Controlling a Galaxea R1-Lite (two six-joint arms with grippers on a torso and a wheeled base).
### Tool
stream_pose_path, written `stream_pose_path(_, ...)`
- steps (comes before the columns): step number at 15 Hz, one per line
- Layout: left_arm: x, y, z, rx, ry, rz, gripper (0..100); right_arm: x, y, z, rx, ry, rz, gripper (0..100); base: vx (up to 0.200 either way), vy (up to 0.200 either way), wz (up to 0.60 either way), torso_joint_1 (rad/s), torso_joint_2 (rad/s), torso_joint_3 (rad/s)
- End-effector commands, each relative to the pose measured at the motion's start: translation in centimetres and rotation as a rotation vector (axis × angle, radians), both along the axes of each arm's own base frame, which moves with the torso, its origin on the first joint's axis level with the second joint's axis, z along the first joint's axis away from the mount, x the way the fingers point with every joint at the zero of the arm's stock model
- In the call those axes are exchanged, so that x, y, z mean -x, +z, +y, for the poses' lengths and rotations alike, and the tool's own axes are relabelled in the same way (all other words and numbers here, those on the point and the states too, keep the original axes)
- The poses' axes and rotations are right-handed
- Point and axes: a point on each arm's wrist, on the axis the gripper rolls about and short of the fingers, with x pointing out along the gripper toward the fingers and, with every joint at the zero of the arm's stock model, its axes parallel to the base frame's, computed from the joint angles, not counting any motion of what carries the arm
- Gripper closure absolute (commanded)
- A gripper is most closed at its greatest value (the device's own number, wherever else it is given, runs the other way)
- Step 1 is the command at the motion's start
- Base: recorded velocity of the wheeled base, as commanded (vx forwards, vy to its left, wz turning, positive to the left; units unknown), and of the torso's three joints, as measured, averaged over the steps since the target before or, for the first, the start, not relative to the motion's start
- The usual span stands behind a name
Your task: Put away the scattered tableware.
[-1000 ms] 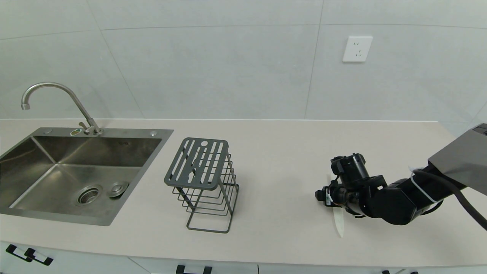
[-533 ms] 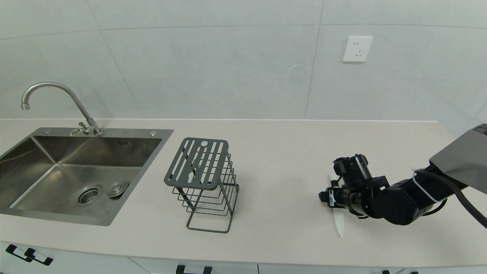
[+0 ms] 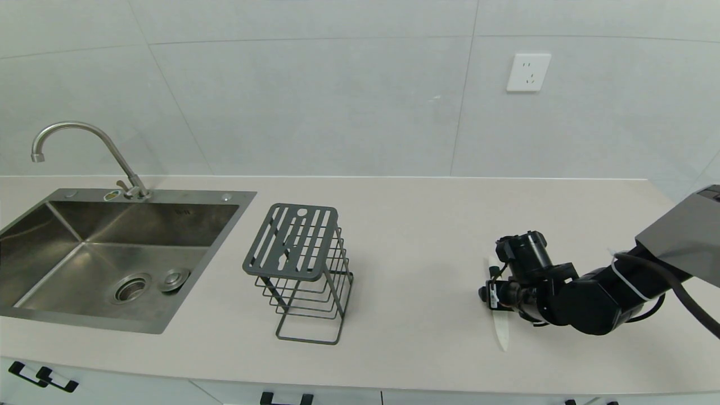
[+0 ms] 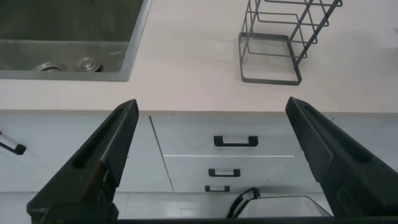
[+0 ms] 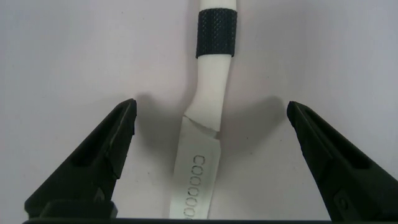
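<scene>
- Knife, white, lies flat on the desk, well right of the wire rack.
- Right fingers spread wide, low over it, one each side, gripping nothing.
- Left fingers wide apart, empty, near the desk's front edge.

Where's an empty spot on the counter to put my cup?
The biggest bare stretch of the pale counter lies between the dark wire rack and the white knife. Another strip runs behind the rack, along the wall. It is crowded on the right, where the open right gripper hangs over the knife. The steel sink takes the left.
</scene>
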Motion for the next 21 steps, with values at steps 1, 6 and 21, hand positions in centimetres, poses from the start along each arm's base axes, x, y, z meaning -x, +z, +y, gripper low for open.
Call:
stream_pose_path(1, 0.0, 0.0, 0.0, 0.000, 0.000, -0.001, 0, 0.8, -1.3, -0.4, 0.022, -0.002, 0.051, 100, 0.000, 0.000, 0.00, 0.000, 0.00, 0.000)
stream_pose_path(6, 0.0, 0.0, 0.0, 0.000, 0.000, -0.001, 0, 0.8, -0.3, -0.4, 0.011, 0.002, 0.024, 100, 0.000, 0.000, 0.00, 0.000, 0.00, 0.000)
stream_pose_path(21, 0.5, 4.8, -0.3, 0.022, -0.205, -0.331, 0, 0.8, 7.4, -1.9, -0.075, 0.170, -0.403, 100, 0.000, 0.000, 0.00, 0.000, 0.00, 0.000)
